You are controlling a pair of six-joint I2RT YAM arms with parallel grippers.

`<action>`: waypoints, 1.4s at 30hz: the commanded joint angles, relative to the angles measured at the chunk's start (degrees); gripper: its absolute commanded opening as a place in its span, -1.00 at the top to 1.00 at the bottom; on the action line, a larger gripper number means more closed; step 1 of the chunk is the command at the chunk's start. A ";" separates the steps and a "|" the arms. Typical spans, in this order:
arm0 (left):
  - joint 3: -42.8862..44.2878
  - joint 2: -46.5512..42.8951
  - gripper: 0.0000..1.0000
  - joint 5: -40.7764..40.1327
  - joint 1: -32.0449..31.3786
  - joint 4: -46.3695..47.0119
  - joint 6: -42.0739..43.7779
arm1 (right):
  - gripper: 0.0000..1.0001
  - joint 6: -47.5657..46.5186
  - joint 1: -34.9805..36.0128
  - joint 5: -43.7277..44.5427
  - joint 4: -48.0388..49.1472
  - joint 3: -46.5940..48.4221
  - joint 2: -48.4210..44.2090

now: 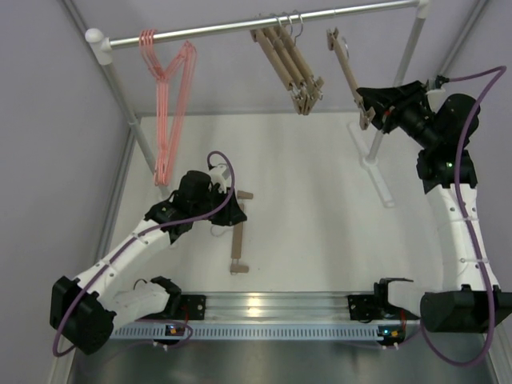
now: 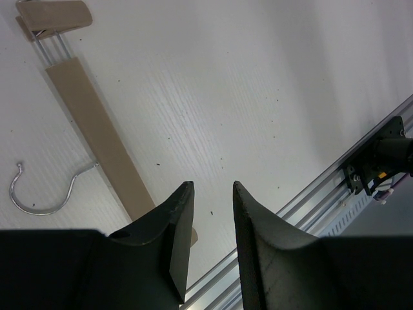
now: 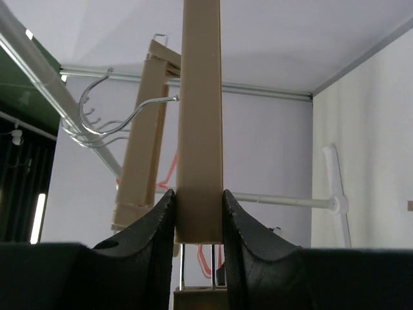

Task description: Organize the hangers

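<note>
Several pink wire hangers hang at the left end of the silver rail. Three wooden bar hangers hang near its middle and show in the right wrist view. My right gripper is shut on the lower part of another wooden hanger, held up at the rail's right part. Its silver hook is close to the rail; I cannot tell whether it rests on it. One more wooden hanger lies flat on the table, hook to its left. My left gripper is open and empty well above its far end.
White posts carry the rail at both ends, and the right post's foot lies on the table. An aluminium profile runs along the near edge. Grey walls close in left, right and behind.
</note>
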 commanded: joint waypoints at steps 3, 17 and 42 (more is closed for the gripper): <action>1.62 0.77 0.30 0.75 0.40 0.63 1.20 | 1.00 3.74 -0.72 -1.97 6.89 7.44 1.39; 1.53 1.12 0.30 0.13 0.40 0.63 1.11 | 1.00 5.24 -0.11 -3.73 8.47 16.23 5.88; 1.09 0.06 0.30 -0.66 0.49 0.54 1.11 | 1.00 1.28 11.67 -1.98 7.60 23.88 16.60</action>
